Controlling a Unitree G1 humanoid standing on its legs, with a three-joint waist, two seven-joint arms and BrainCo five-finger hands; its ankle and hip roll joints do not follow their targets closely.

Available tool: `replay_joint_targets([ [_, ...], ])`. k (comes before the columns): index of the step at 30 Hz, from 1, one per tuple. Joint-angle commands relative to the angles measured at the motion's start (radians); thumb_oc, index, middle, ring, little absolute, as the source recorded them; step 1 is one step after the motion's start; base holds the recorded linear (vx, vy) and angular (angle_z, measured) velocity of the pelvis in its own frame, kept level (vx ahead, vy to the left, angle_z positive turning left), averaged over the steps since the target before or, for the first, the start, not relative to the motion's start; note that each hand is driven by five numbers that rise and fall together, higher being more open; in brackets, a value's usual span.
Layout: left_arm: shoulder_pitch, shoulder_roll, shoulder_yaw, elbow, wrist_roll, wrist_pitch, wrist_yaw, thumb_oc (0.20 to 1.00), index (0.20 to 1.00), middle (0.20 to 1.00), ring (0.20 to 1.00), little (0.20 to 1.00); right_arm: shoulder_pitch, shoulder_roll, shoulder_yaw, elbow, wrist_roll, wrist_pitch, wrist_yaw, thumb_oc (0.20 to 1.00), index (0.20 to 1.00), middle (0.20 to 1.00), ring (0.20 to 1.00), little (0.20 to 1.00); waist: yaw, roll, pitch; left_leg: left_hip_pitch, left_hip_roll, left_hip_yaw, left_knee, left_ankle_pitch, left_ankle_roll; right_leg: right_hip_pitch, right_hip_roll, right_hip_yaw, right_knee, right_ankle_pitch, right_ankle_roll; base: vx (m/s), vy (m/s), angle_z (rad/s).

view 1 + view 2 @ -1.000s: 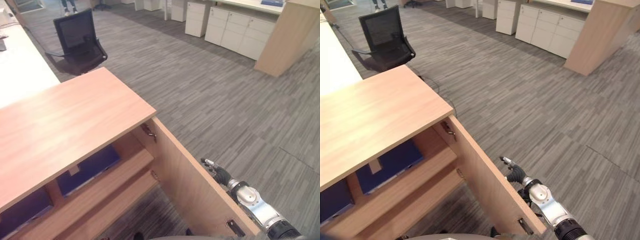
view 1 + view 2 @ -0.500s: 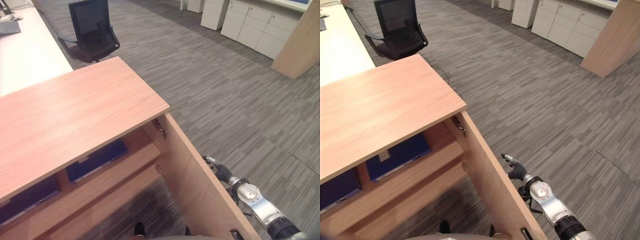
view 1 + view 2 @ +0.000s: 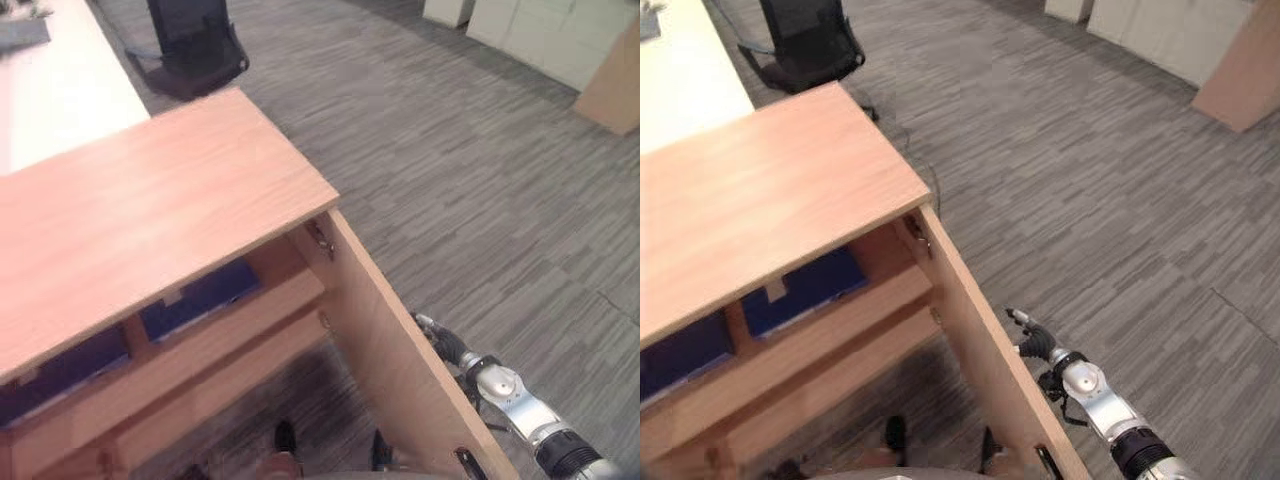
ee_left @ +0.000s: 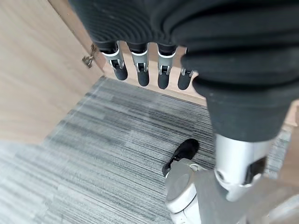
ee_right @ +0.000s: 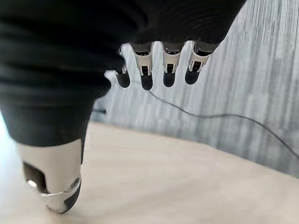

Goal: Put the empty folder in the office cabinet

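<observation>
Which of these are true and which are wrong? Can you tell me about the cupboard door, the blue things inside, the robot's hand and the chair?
1. The cabinet door is open. True.
2. Blue folders sit on a shelf inside the cabinet. True.
3. The right hand is holding a folder. False: its fingers are straight and hold nothing; it is next to the outer face of the open door.
4. The left hand is squeezing the door hinge. False: it hangs open over the carpet, touching nothing.
5. A black office chair stands on the floor beyond the cabinet. True.
6. The chair is lying on top of the cabinet. False: the cabinet top is bare wood.
</observation>
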Motion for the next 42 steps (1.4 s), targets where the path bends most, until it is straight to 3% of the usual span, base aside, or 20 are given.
replay_joint_targets([
  [1, -0.012, 0.014, 0.005, 0.013, -0.025, -0.011, 0.004, 1.0, 1.0, 1.0, 1.0, 1.0, 0.011, 0.063, 0.032, -0.056, 0.005, -0.033, -0.022, 1.0, 1.0, 1.0, 1.0, 1.0, -0.01, -0.097, -0.029, 0.055, -0.02, 0.013, 0.159, -0.231, 0.083, 0.008, -0.095, 0.006, -0.068, -0.007, 0.091, -0.09, -0.035, 0.47],
  [3, -0.018, -0.003, -0.008, 0.013, -0.026, -0.012, 0.008, 1.0, 1.0, 1.0, 1.0, 1.0, 0.014, 0.072, 0.029, -0.046, 0.008, -0.032, -0.023, 1.0, 1.0, 1.0, 1.0, 1.0, -0.015, -0.096, -0.036, 0.09, -0.05, -0.016, 0.191, -0.283, 0.09, 0.009, -0.089, 0.013, -0.068, -0.005, 0.091, -0.05, 0.052, 0.19],
  [4, -0.066, -0.063, -0.105, -0.239, -0.026, 0.04, -0.021, 1.0, 1.0, 1.0, 1.0, 1.0, 0.01, 0.066, 0.027, -0.038, -0.017, 0.002, -0.015, 1.0, 1.0, 1.0, 1.0, 1.0, -0.031, -0.078, -0.047, 0.146, -0.064, -0.019, 0.165, -0.32, 0.104, 0.004, -0.083, 0.007, -0.068, -0.005, 0.095, -0.07, 0.127, 0.14],
  [6, 0.009, -0.097, -0.132, -0.104, 0.006, -0.003, -0.012, 1.0, 1.0, 1.0, 1.0, 1.0, 0.037, 0.089, -0.024, -0.03, -0.022, -0.004, -0.052, 1.0, 1.0, 1.0, 1.0, 1.0, -0.043, -0.059, -0.063, 0.19, -0.065, 0.007, 0.068, -0.309, 0.101, -0.011, -0.086, -0.018, -0.068, 0.005, 0.102, -0.13, 0.226, 0.61],
  [9, 0.016, -0.108, -0.103, -0.01, 0.026, -0.002, -0.002, 1.0, 1.0, 1.0, 1.0, 1.0, 0.06, 0.108, -0.038, -0.027, -0.044, -0.008, -0.079, 1.0, 1.0, 1.0, 1.0, 1.0, -0.036, -0.052, -0.07, 0.216, -0.113, 0.005, -0.057, -0.276, 0.114, -0.049, -0.121, -0.033, -0.061, 0.053, 0.123, -0.17, 0.243, 0.56],
  [12, 0.028, -0.091, -0.047, 0.042, 0.02, 0.004, 0.012, 1.0, 1.0, 1.0, 1.0, 1.0, 0.058, 0.122, -0.042, -0.014, -0.053, -0.002, -0.081, 1.0, 1.0, 1.0, 1.0, 1.0, -0.021, -0.053, -0.064, 0.226, -0.153, 0.008, -0.095, -0.268, 0.137, -0.069, -0.15, -0.027, -0.063, 0.095, 0.146, -0.14, 0.219, 0.04],
  [14, -0.04, -0.065, 0.034, 0.151, 0.002, 0.036, 0.024, 1.0, 1.0, 1.0, 1.0, 1.0, 0.087, 0.139, -0.013, -0.029, -0.066, 0.002, -0.051, 1.0, 1.0, 1.0, 1.0, 1.0, -0.047, -0.081, -0.081, 0.25, -0.182, 0.035, -0.099, -0.278, 0.163, -0.077, -0.173, -0.001, -0.062, 0.129, 0.162, -0.05, 0.213, -0.12],
  [19, -0.004, -0.081, 0.058, 0.133, -0.036, 0.026, 0.02, 1.0, 1.0, 1.0, 1.0, 1.0, 0.059, 0.144, -0.009, 0.004, -0.064, 0.01, -0.049, 1.0, 1.0, 1.0, 1.0, 1.0, -0.04, -0.084, -0.085, 0.27, -0.221, 0.048, -0.099, -0.283, 0.196, -0.078, -0.209, 0.004, -0.062, 0.174, 0.186, -0.06, 0.147, -0.33],
  [22, -0.014, -0.09, 0.044, 0.123, -0.045, 0.021, 0.022, 1.0, 1.0, 1.0, 1.0, 1.0, 0.046, 0.162, -0.011, 0.027, -0.062, 0.012, -0.057, 1.0, 1.0, 1.0, 1.0, 1.0, -0.041, -0.092, -0.077, 0.27, -0.244, 0.049, -0.099, -0.28, 0.21, -0.084, -0.236, 0.003, -0.06, 0.205, 0.203, -0.12, 0.173, 0.09],
  [25, -0.016, -0.111, -0.013, 0.058, -0.049, 0.013, 0.005, 1.0, 1.0, 1.0, 1.0, 1.0, 0.037, 0.176, -0.028, 0.039, -0.075, 0.03, -0.066, 1.0, 1.0, 1.0, 1.0, 1.0, -0.045, -0.09, -0.059, 0.263, -0.276, 0.058, -0.099, -0.271, 0.225, -0.105, -0.293, -0.021, -0.061, 0.283, 0.236, -0.18, 0.219, 0.04],
  [26, -0.02, -0.11, -0.021, 0.055, -0.048, 0.012, 0.001, 1.0, 1.0, 1.0, 1.0, 1.0, 0.037, 0.178, -0.029, 0.04, -0.082, 0.031, -0.064, 1.0, 1.0, 1.0, 1.0, 1.0, -0.049, -0.079, -0.046, 0.262, -0.269, 0.054, -0.099, -0.265, 0.23, -0.104, -0.296, -0.013, -0.052, 0.269, 0.237, -0.19, 0.161, 0.08],
  [29, -0.025, -0.108, -0.036, 0.052, -0.045, 0.013, -0.002, 1.0, 1.0, 1.0, 1.0, 1.0, 0.049, 0.176, -0.024, 0.038, -0.095, 0.023, -0.047, 1.0, 1.0, 1.0, 1.0, 1.0, -0.049, -0.055, -0.036, 0.248, -0.255, 0.035, -0.099, -0.25, 0.241, -0.095, -0.282, 0.061, 0.08, 0.156, 0.199, -0.13, 0.114, 0.14],
  [30, -0.025, -0.109, -0.05, 0.072, -0.033, 0.011, -0.006, 1.0, 1.0, 1.0, 1.0, 1.0, 0.076, 0.177, -0.023, 0.035, -0.106, 0.02, -0.03, 1.0, 1.0, 1.0, 1.0, 1.0, -0.06, -0.055, -0.056, 0.242, -0.253, 0.001, -0.099, -0.246, 0.241, -0.061, -0.235, 0.155, 0.135, 0.089, 0.173, -0.02, 0.052, 0.16],
  [31, -0.025, -0.109, -0.05, 0.072, -0.033, 0.011, -0.006, 1.0, 1.0, 1.0, 1.0, 1.0, 0.076, 0.177, -0.023, 0.034, -0.106, 0.02, -0.03, 1.0, 1.0, 1.0, 1.0, 1.0, -0.059, -0.056, -0.059, 0.238, -0.254, 0.003, -0.099, -0.245, 0.241, -0.066, -0.236, 0.157, 0.135, 0.091, 0.173, 0.06, 0.018, 0.17],
  [33, -0.018, -0.111, -0.055, 0.1, -0.019, 0.012, -0.016, 1.0, 1.0, 1.0, 1.0, 1.0, 0.102, 0.185, -0.016, 0.048, -0.101, 0.024, -0.02, 1.0, 1.0, 1.0, 1.0, 1.0, -0.068, -0.075, -0.091, 0.23, -0.266, -0.041, -0.099, -0.24, 0.245, -0.038, -0.155, 0.271, 0.074, 0.072, 0.167, 0.08, -0.043, 0.13],
  [38, 0.0, -0.113, -0.036, 0.108, -0.032, 0.014, -0.026, 1.0, 1.0, 1.0, 1.0, 1.0, 0.083, 0.189, 0.011, 0.051, -0.1, 0.027, -0.017, 1.0, 1.0, 1.0, 1.0, 1.0, -0.053, -0.079, -0.107, 0.206, -0.259, -0.044, -0.099, -0.228, 0.24, -0.025, -0.132, 0.254, -0.005, 0.098, 0.169, 0.02, -0.09, 0.27],
  [42, -0.002, -0.121, -0.047, 0.08, -0.059, 0.009, -0.037, 1.0, 1.0, 1.0, 1.0, 1.0, 0.079, 0.184, 0.022, 0.037, -0.081, 0.023, -0.012, 1.0, 1.0, 1.0, 1.0, 1.0, -0.039, -0.086, -0.129, 0.196, -0.24, -0.05, -0.099, -0.228, 0.228, 0.006, -0.102, 0.286, -0.045, 0.07, 0.159, 0.03, -0.104, 0.01],
])
